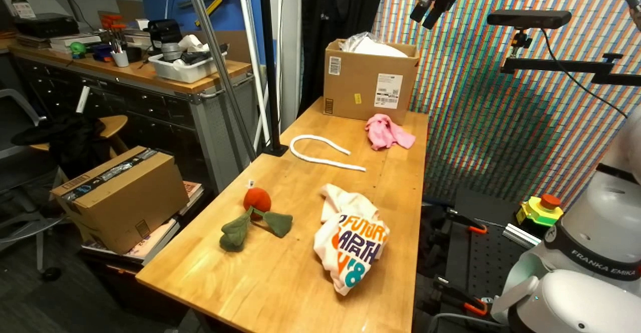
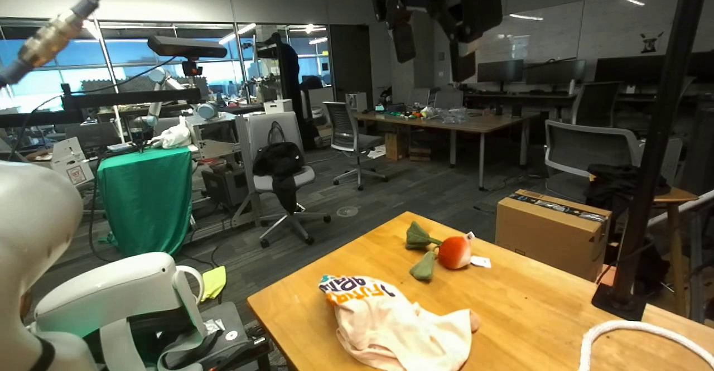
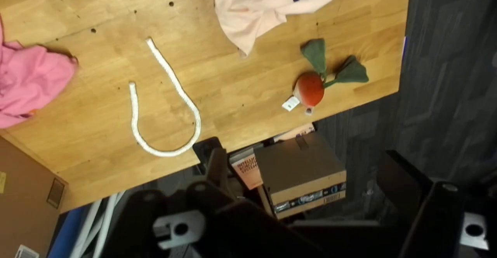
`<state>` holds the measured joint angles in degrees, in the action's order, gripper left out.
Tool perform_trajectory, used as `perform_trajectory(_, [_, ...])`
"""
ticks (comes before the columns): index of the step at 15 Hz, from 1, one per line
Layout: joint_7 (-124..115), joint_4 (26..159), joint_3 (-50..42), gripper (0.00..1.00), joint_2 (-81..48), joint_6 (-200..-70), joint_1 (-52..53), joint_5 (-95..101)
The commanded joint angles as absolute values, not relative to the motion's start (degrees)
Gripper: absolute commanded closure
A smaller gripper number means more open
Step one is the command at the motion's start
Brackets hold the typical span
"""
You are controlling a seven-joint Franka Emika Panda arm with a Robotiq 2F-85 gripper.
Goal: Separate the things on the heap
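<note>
White rope [image 3: 167, 154], one; two cloths [image 1: 350, 240] [image 1: 383, 133]; one plush toy [image 3: 310, 89]; one end effector [image 2: 434, 62], jaws apart.

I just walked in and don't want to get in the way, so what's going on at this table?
The robot's gripper is raised, open and holding nothing, so nothing is being handled right now. On the table, the pink cloth, white rope, orange plush vegetable and pale printed cloth lie apart, none touching another. The job is separating a heap, and from how they lie, it looks finished.
</note>
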<state>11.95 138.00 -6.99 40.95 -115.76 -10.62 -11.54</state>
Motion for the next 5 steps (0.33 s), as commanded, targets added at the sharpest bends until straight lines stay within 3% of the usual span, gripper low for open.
perform_trajectory(1, [10.29,139.66,-8.16,0.00,41.82,-118.78,-8.34,-10.13])
perform_trajectory(5, [10.31,140.64,-8.60,0.00,41.92,-119.28,-7.77,-10.12])
